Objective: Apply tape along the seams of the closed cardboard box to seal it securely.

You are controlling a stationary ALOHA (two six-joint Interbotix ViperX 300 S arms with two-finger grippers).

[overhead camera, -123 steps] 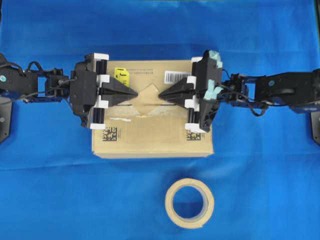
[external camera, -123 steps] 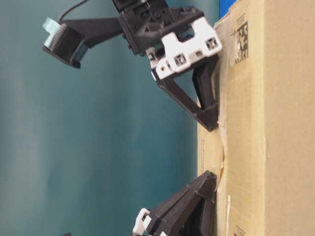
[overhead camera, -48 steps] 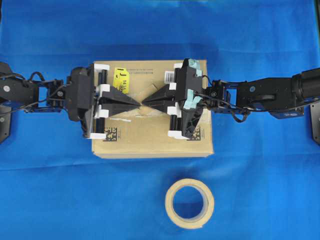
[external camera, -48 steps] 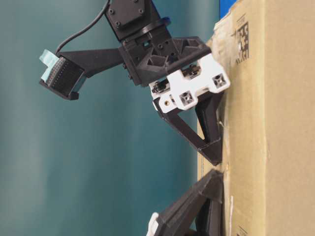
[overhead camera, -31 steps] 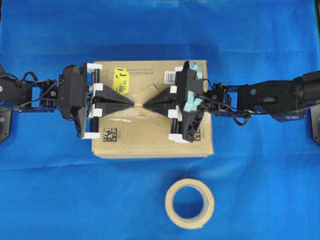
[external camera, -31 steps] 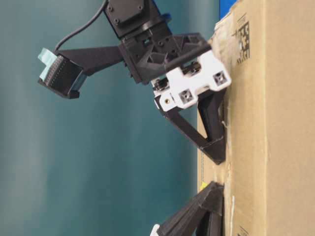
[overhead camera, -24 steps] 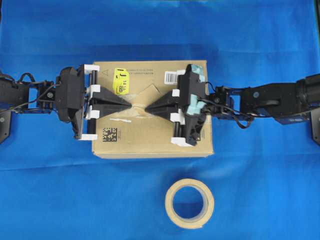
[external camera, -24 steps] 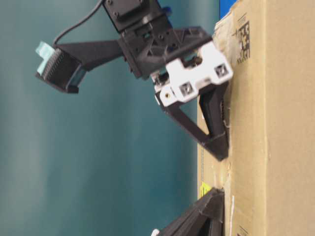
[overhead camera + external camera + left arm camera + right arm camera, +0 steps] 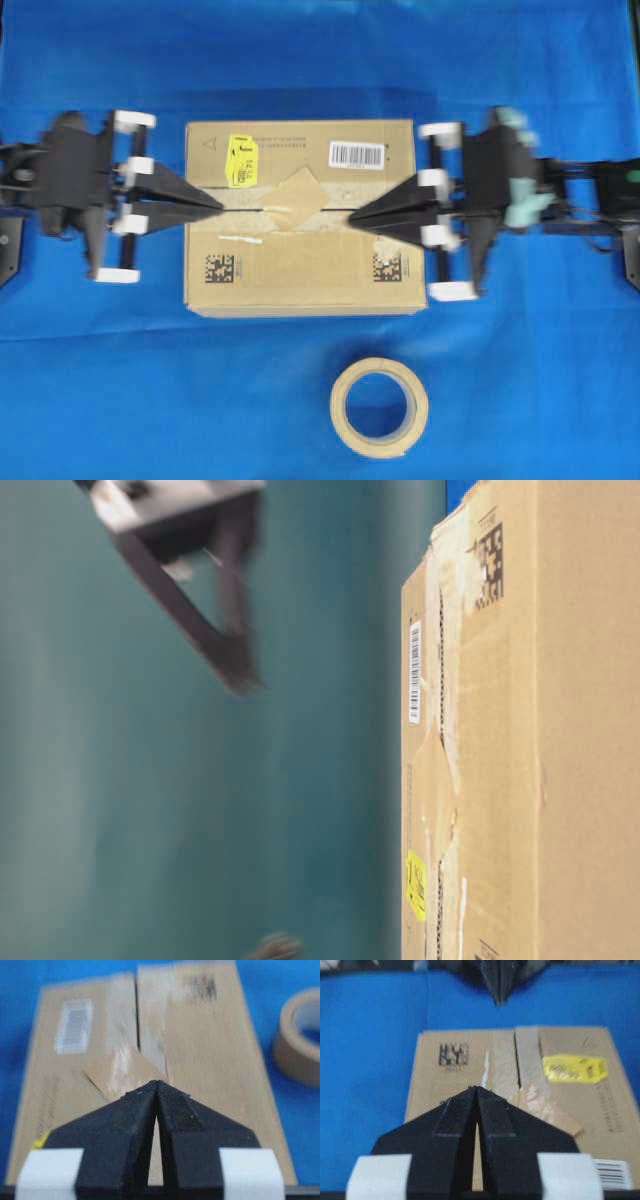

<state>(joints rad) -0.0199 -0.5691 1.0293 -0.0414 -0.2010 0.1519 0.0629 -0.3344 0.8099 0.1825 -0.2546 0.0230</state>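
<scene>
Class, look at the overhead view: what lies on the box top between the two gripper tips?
Between the left gripper and right gripper lies the tape, stuck across the seam.

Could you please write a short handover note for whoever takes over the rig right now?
Left gripper: shut, empty, at the box's left edge.
Right gripper: shut, empty, over the box's right part.
Cardboard box: closed, mid-table.
Tape: one small piece lies tilted across the middle of the seam.
Tape roll: on the cloth in front of the box.
Left: the seam on both sides of the piece is bare.
</scene>
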